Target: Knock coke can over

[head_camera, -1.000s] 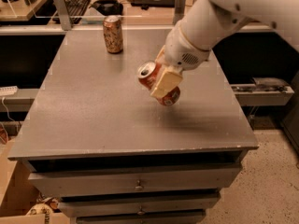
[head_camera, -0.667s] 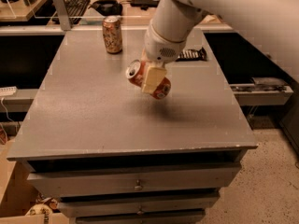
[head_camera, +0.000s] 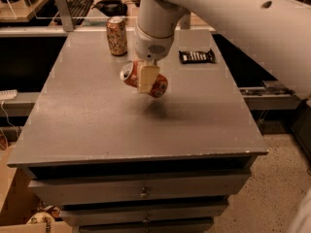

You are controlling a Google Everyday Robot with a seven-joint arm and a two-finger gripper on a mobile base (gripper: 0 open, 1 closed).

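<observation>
The robot's gripper (head_camera: 146,78) is opening around a coke can (head_camera: 158,86) across the middle of its body. The can lies on its side and tilts, silver top to the left and slightly up, base to the right and down. It hangs near the middle of the grey table (head_camera: 87,125) and appears to be just clear of the surface, with a shadow below it. The white arm (head_camera: 154,18) reaches down from above, and one cream-coloured finger (head_camera: 145,79) crosses the front of the can; the other finger is hidden behind it. A thin aluminium can like this is probably light, smooth-walled and easily dented, and it would roll freely once laid down. A moderate squeeze across the mid-body seems the safest hold, since the rims give little to grip. A mottled brown can (head_camera: 116,35) stands upright near the far edge, well apart from the gripper. A dark wrapped snack bar (head_camera: 197,56) lies flat to the right.
</observation>
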